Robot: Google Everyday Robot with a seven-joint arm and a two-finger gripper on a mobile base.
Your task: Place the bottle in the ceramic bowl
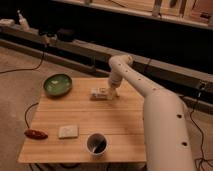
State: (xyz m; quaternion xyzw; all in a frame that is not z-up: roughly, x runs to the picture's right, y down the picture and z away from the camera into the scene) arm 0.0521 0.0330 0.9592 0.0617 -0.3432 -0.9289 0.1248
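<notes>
The bottle (98,93) is a small whitish oblong with a printed label, lying on its side on the wooden table (120,125) near the far middle. The ceramic bowl (57,84) is shallow, round and green, at the table's far left corner, with nothing seen inside it. My gripper (112,93) hangs from the white arm and is down at the bottle's right end, touching or nearly touching it. The bottle rests on the table, about one bowl-width to the right of the bowl.
A white cup (96,144) with a dark inside stands near the front edge. A pale square pad (68,131) lies front left. A red-brown object (36,134) lies at the left front edge. The arm (160,120) covers the table's right side. Cables run along the floor.
</notes>
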